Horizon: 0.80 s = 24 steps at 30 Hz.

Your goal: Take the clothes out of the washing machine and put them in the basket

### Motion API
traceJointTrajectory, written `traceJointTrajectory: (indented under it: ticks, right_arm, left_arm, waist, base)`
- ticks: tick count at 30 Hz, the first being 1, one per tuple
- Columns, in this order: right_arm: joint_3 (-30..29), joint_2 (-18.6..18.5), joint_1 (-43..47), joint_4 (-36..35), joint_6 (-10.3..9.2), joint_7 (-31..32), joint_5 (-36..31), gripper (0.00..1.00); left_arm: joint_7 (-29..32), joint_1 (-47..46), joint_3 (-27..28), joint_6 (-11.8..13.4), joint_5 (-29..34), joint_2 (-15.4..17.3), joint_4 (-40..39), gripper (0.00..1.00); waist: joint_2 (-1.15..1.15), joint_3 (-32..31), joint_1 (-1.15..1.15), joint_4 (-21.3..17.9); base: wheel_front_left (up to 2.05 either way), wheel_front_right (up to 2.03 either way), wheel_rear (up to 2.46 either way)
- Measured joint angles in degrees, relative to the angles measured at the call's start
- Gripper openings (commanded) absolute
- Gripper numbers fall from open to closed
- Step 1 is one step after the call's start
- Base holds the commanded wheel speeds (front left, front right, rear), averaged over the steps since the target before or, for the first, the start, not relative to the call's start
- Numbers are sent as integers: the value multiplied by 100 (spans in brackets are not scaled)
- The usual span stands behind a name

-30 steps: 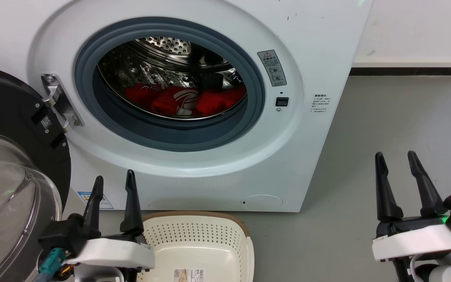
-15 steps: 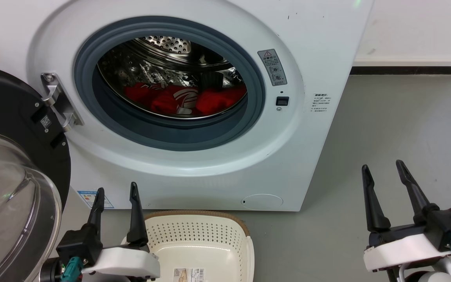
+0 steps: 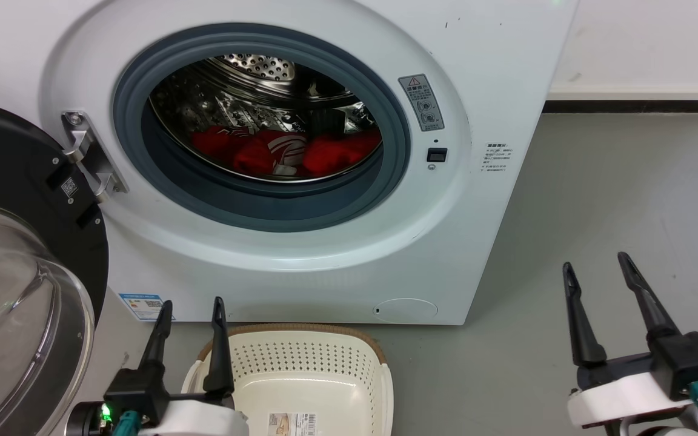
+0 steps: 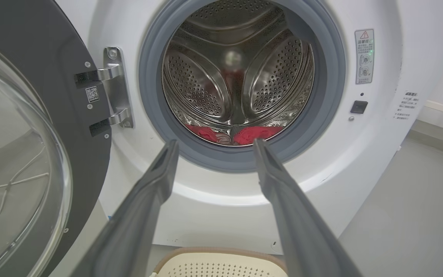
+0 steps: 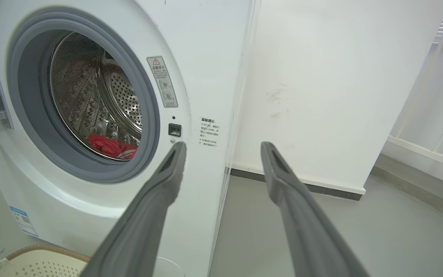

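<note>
- Nothing looks done yet: the red jerseys (image 3: pixel 282 154) lie inside the washing machine (image 3: pixel 476 72), its porthole door (image 3: pixel 16 181) swung open.
- The basket (image 3: pixel 385 387) in front shows no clothes.
- The left gripper (image 3: pixel 192 301) and right gripper (image 3: pixel 595 261) are spread, empty, outside the machine.

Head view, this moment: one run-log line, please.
door open | clothes in washing machine | basket without clothes | left gripper open | right gripper open

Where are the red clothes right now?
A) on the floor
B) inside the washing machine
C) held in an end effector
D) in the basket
B: the red clothes lie at the bottom of the drum inside the washing machine, and no red shows in the visible part of the basket.
</note>
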Motion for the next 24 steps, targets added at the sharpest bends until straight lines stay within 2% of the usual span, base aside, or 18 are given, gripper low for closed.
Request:
traceJointTrajectory:
  ticks: [9,24]
  right_arm:
    - [-231,-8,35,219,1,-100,188,100]
    - [-40,-13,35,683,1,-223,186,100]
  left_arm:
    - [-92,43,-135,129,635,35,130,100]
    - [-211,68,-397,330,1128,157,-46,100]
  waist:
    - [0,24,0,-3]
    - [0,42,0,17]
  base:
    - [0,0,0]
    - [0,0,0]
